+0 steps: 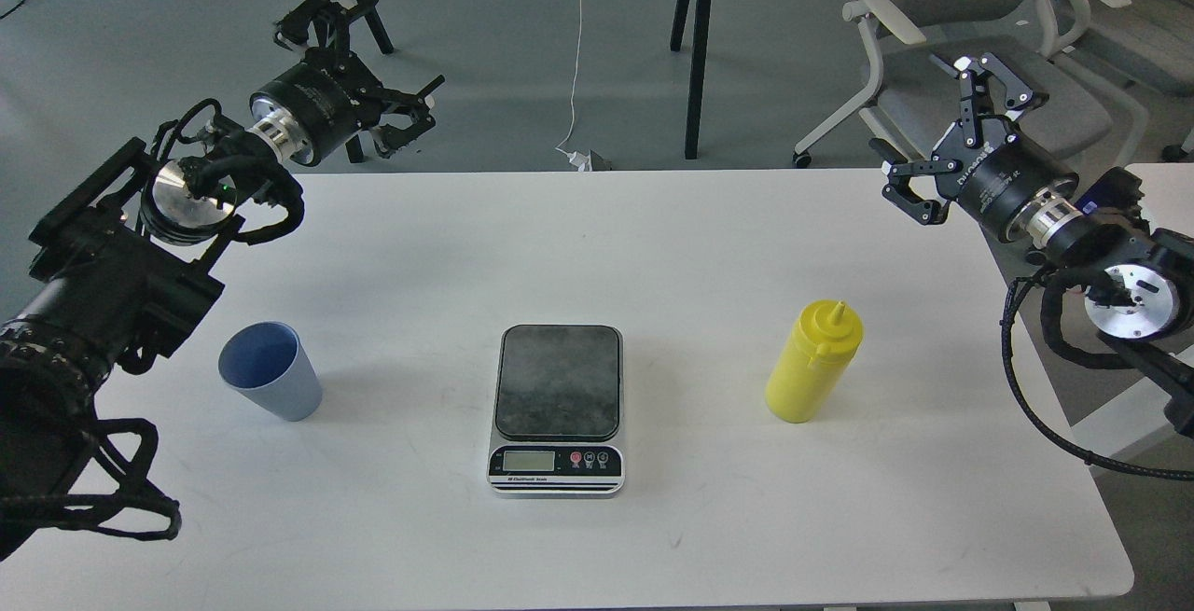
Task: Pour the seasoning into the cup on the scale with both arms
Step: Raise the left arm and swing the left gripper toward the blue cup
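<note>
A white rectangular desk [653, 247] was seen from above, with three things set well apart in a row across it. At the centre lay the small flat digital kitchen scale [557, 410], its dark grey square platform bare and its silver front, with an LCD display and round buttons, turned toward the near edge. To the left of the scale stood the light blue tapered plastic cup [270, 370], upright on the desk with its mouth open and nothing seen inside it. To the right of the scale stood the yellow plastic squeeze bottle of seasoning [812, 361], upright, its pointed nozzle up and a small cap hanging at its shoulder.

The left black arm was raised from the left edge, and its left end effector [403, 118] was held beyond the far left edge of the desk, well apart from the cup; its dark fingers were seen to be spread and nothing was held between them. The right end effector [961, 140] was held near the far right corner of the desk, well apart from the bottle, with its claw-like fingers spread wide and nothing gripped.

Grey office chairs [942, 23] and black trestle legs [695, 42] were seen on the grey floor behind the desk.
</note>
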You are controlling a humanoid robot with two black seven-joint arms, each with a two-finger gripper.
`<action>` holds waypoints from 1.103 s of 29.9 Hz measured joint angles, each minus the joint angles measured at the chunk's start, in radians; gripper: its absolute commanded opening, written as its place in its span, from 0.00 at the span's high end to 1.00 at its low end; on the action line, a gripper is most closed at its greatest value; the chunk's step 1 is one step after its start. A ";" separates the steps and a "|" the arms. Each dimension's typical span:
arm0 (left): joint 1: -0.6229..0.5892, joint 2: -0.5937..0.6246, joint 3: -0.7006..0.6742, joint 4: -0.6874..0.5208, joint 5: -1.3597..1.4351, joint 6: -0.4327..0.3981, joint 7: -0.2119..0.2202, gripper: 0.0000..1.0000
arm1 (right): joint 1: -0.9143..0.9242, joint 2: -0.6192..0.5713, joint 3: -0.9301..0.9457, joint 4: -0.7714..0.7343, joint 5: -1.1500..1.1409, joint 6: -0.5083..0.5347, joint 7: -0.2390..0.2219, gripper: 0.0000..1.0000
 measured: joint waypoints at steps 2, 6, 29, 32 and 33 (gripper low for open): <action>-0.008 0.000 0.001 0.002 0.005 0.000 -0.002 0.00 | 0.001 0.005 0.000 0.000 0.000 0.000 0.000 0.01; -0.016 0.021 0.008 0.005 0.054 0.000 -0.032 0.00 | 0.008 0.016 0.000 0.002 0.000 0.000 -0.001 0.01; -0.117 0.502 0.379 -0.485 1.731 0.000 -0.683 0.00 | 0.045 0.009 -0.011 0.004 -0.002 0.000 -0.005 0.01; -0.167 0.516 0.407 -0.505 1.782 0.000 -0.683 0.00 | 0.043 0.007 -0.012 0.002 -0.002 0.000 -0.005 0.01; -0.176 0.521 0.407 -0.506 1.743 0.000 -0.683 0.00 | 0.043 0.007 -0.012 0.002 -0.002 0.000 -0.005 0.01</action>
